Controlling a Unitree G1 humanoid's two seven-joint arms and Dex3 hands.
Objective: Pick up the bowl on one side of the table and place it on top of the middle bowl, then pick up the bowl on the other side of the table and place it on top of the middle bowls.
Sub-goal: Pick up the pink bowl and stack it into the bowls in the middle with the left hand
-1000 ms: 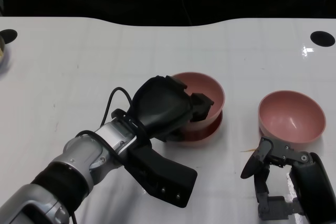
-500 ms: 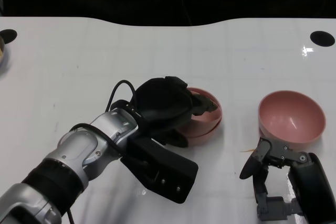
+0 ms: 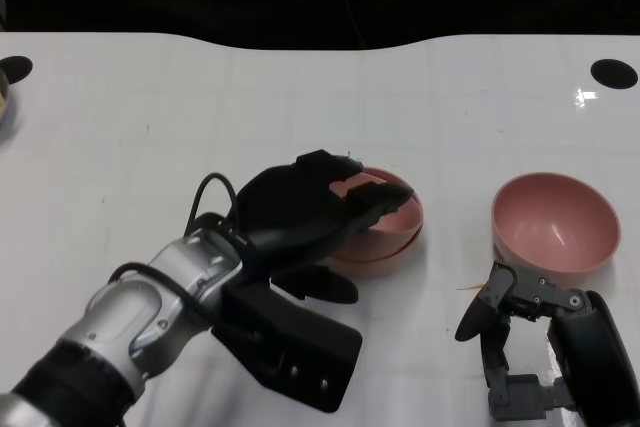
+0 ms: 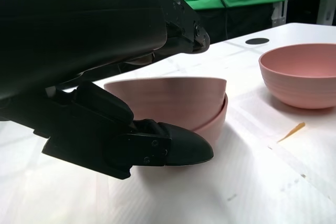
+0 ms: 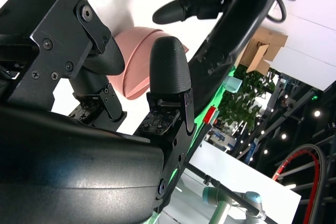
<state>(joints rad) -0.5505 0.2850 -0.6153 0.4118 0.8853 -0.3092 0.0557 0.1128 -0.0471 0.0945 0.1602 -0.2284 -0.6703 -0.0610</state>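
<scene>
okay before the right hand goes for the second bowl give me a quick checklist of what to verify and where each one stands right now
1. First bowl nested in the middle bowl: ok, the stacked bowls sit one inside the other, the upper one slightly tilted.
2. Left hand free of the stack: cannot tell; its fingers reach over the rim, contact unclear.
3. Right bowl upright and apart from the stack: ok.
4. Right hand holding nothing: ok, fingers closed.
5. Right hand beside the right bowl, not touching: ok.
6. Small orange scrap near the right hand: not ok, a possible snag.
</scene>
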